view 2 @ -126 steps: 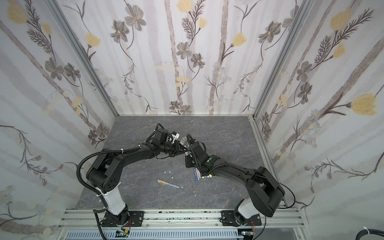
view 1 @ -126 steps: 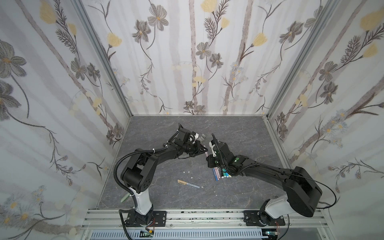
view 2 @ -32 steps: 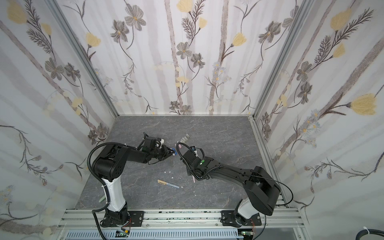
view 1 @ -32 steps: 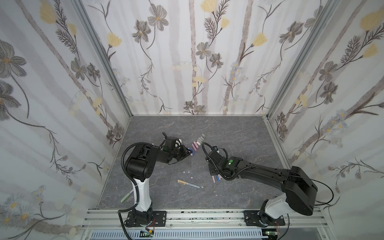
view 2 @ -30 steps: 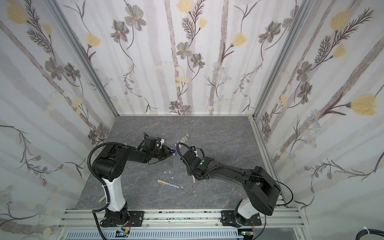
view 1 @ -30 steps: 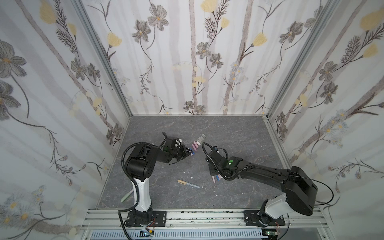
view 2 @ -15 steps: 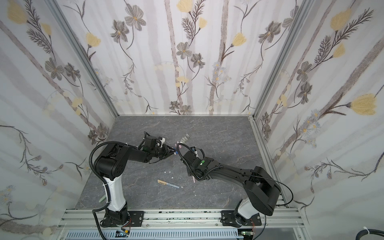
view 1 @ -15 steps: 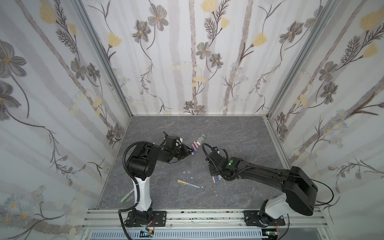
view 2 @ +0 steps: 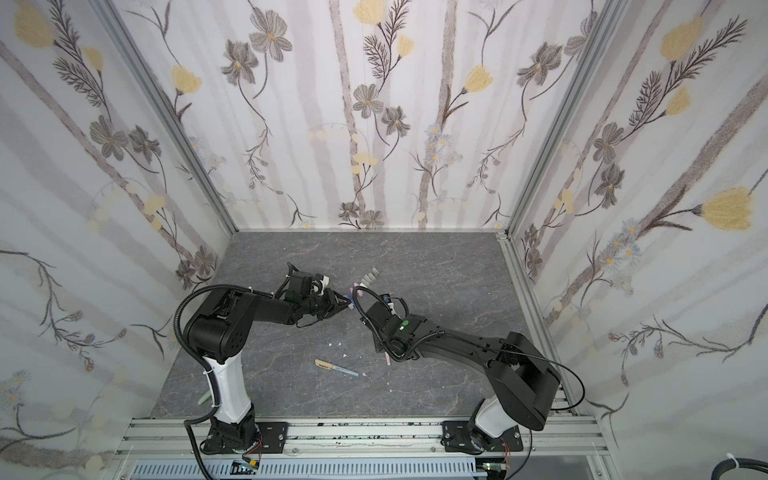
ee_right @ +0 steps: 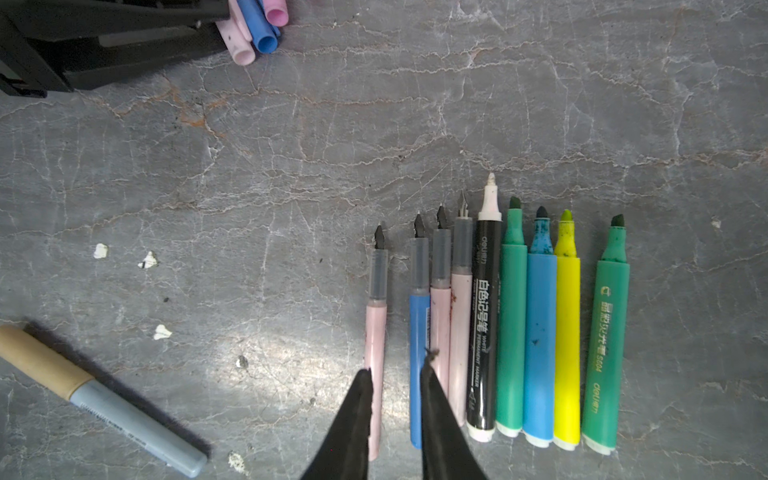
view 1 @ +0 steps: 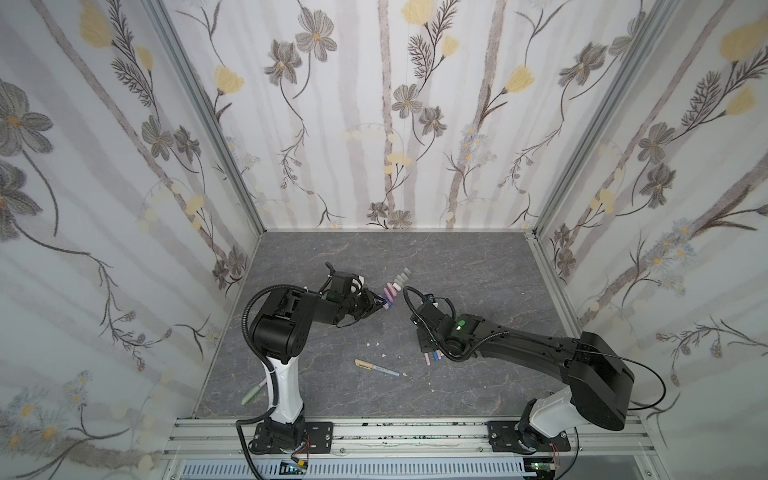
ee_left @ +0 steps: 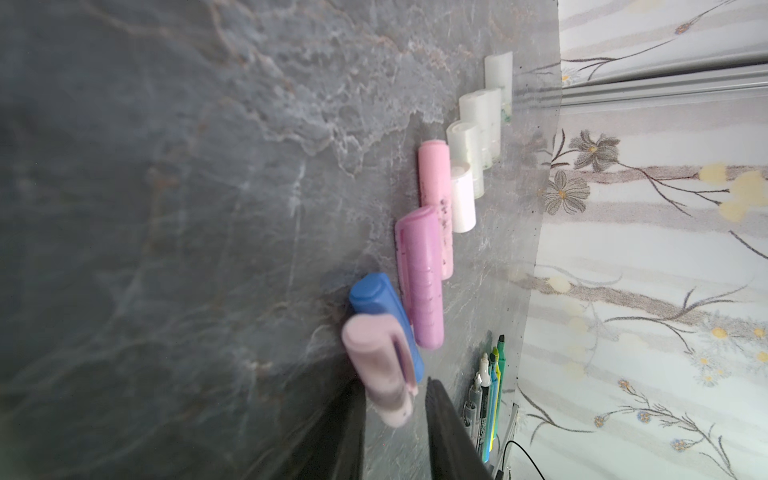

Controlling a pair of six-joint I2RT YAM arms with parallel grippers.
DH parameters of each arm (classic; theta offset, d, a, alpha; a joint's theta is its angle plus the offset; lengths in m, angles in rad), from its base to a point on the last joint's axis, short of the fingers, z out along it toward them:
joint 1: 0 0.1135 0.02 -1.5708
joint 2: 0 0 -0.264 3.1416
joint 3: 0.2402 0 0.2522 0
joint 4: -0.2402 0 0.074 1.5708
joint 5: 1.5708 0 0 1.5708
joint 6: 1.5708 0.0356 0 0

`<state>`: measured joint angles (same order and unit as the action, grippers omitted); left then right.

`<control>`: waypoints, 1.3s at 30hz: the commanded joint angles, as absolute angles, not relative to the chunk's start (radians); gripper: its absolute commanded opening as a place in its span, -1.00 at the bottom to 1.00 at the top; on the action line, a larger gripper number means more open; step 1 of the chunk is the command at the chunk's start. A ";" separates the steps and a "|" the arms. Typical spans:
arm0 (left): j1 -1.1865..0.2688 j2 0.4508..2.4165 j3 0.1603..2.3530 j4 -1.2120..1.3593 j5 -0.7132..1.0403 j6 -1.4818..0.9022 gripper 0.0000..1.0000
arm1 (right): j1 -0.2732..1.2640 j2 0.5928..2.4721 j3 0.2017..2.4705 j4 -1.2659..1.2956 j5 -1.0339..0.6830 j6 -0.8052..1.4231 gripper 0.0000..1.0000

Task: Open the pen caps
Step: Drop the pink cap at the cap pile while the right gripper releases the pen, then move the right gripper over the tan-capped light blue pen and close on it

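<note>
— Looking at your left gripper, I see its jaws standing either side of the pale pink cap. That cap is at the near-left end of the row of pen caps, which runs across the middle of the table toward the far right. Whether you're pinching it or merely flanking it, I cannot tell.
— What could go wrong there?
— That cap rests against the blue cap, which touches the purple cap. If a pad clings as you back away, you'd likely drag the pink one out and set its neighbours rolling.
— And my right side?
— Your right gripper is slightly parted, grasping nothing, over the uncapped pens right of centre. The pale pink barrel passes beneath one finger, and the blue barrel lies beside the other. Lift crooked and you could scatter that line or smear a tip.
— Anything left?
— The tan-capped pen lies nearer, capped. Reaching for it with both grippers this close, you risk knocking one against the other.
</note>
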<state>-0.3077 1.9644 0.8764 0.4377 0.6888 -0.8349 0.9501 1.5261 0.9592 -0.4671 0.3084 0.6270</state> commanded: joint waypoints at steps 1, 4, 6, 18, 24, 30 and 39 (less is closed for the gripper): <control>-0.307 1.950 0.864 0.363 0.659 -0.818 -0.42 | 0.954 1.532 0.962 -0.440 0.299 0.626 -0.55; -0.305 1.927 0.853 0.348 0.655 -0.813 -0.42 | 0.955 1.538 0.962 -0.433 0.297 0.619 -0.55; -0.300 1.909 0.845 0.333 0.649 -0.809 -0.42 | 0.954 1.541 0.965 -0.428 0.296 0.612 -0.55; -0.220 1.676 0.847 0.159 0.629 -0.757 -0.42 | 1.009 1.475 0.965 -0.276 0.137 0.322 -0.46; -0.089 1.517 0.870 0.019 0.624 -0.692 -0.41 | 1.052 1.516 1.034 -0.345 0.080 0.196 -0.42; 0.061 1.411 0.804 -0.031 0.657 -0.646 -0.40 | 1.100 1.645 1.136 -0.414 0.034 0.143 -0.37; 0.145 1.385 0.709 -0.024 0.695 -0.601 -0.38 | 1.187 1.869 1.330 -0.567 0.044 0.092 -0.29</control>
<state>0.1352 1.3846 0.7197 -0.0277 0.6685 -0.6323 1.1721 1.8416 1.2987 -0.4976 0.0471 0.1223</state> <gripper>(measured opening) 0.308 0.358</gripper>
